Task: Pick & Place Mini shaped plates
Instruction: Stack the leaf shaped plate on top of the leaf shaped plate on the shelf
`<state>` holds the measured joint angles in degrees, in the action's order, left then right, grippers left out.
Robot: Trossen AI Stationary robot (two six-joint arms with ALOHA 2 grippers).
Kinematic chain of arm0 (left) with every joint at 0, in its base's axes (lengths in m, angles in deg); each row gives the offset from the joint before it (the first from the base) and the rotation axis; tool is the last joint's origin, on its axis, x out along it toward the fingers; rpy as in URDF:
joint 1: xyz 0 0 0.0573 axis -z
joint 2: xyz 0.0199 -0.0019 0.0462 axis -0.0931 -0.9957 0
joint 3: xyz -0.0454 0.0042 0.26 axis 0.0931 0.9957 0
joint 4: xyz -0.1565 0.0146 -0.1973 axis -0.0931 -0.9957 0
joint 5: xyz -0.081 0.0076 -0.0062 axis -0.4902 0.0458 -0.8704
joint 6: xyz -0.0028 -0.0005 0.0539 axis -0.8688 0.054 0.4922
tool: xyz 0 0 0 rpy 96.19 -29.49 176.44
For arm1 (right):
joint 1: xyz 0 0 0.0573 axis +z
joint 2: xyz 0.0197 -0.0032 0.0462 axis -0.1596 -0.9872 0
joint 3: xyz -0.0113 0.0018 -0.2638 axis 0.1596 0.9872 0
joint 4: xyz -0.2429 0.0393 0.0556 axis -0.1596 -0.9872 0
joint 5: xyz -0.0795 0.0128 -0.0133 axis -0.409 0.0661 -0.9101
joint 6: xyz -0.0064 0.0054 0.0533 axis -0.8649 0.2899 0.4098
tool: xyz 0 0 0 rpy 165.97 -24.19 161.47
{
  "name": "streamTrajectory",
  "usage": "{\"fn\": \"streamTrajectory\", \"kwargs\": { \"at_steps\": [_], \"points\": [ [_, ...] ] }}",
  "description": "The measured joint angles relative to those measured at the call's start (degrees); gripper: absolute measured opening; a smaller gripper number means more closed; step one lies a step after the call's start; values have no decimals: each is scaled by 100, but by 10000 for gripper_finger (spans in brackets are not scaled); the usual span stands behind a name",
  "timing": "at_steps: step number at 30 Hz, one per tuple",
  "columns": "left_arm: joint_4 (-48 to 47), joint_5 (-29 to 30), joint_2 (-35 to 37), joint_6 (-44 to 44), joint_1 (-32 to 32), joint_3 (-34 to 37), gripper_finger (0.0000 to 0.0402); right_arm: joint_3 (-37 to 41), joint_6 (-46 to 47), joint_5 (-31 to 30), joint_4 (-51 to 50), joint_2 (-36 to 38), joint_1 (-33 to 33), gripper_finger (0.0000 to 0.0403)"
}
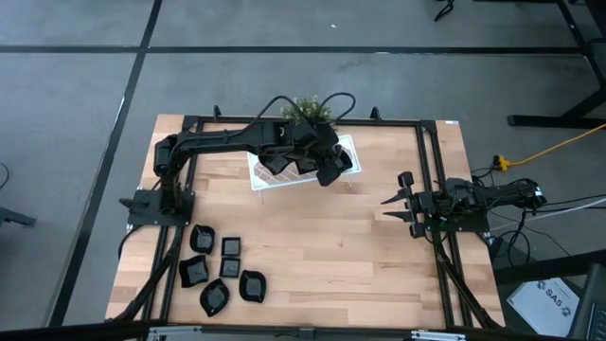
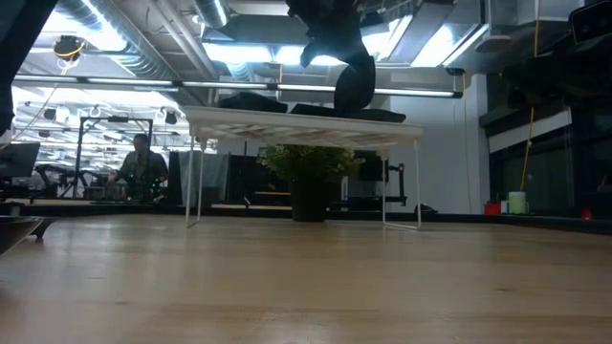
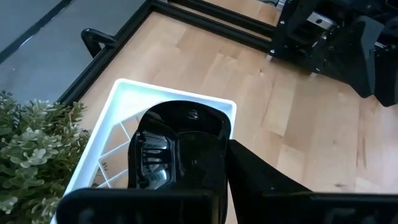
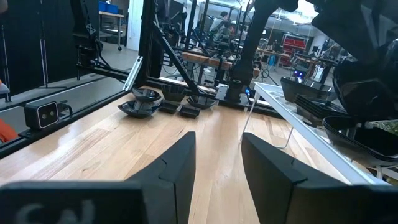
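The white lattice rack [image 1: 258, 180] stands at the table's far middle on thin legs, with the green plant [image 1: 308, 108] behind it. A few black mini shaped plates [image 2: 251, 99] lie on its top. My left gripper [image 1: 331, 170] reaches over the rack's right part and is shut on one more glossy black plate [image 3: 180, 137], a rounded square. Several other black plates [image 1: 222, 270] lie on the wood near the table's left front corner. My right gripper [image 1: 390, 206] waits open at the table's right edge, its fingers pointing level across the table. My left gripper has the plate by a side rim [image 3: 225, 140], one finger [image 3: 261, 177] outside that rim. The other finger is hidden by the plate. The fingers slant down from the table's left. The plate [image 2: 354, 86] stands steeply tilted below them, its lower edge on the plates on the rack.
A black frame rail [image 1: 431, 170] runs along the table's edges. The wide middle and right front of the wooden table top [image 1: 341, 246] lie bare. In the low view a person [image 2: 142, 162] sits in the room beyond the table.
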<state>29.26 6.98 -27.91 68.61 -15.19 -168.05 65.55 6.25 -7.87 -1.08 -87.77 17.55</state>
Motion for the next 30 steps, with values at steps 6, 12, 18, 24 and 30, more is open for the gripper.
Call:
{"fn": "streamTrajectory", "kwargs": {
  "at_steps": [6, 12, 18, 24, 30],
  "points": [
    [0, 0, 0, 8, -2, 0, 14, 0, 0, 0, 1, 0, 2, 129],
    [0, -2, 0, 161, -2, 0, 14, 0, 0, 0, 2, 0, 0, 129],
    [-1, -9, 0, 355, -2, 0, 14, 0, 0, 0, 2, 0, 2, 129],
    [6, -17, 0, 508, -2, 0, 14, 0, 0, 0, 0, 0, 1, 129],
    [66, -18, 0, 645, -2, 0, 14, 0, 0, 0, 2, 0, 1, 129]
  ]
}}
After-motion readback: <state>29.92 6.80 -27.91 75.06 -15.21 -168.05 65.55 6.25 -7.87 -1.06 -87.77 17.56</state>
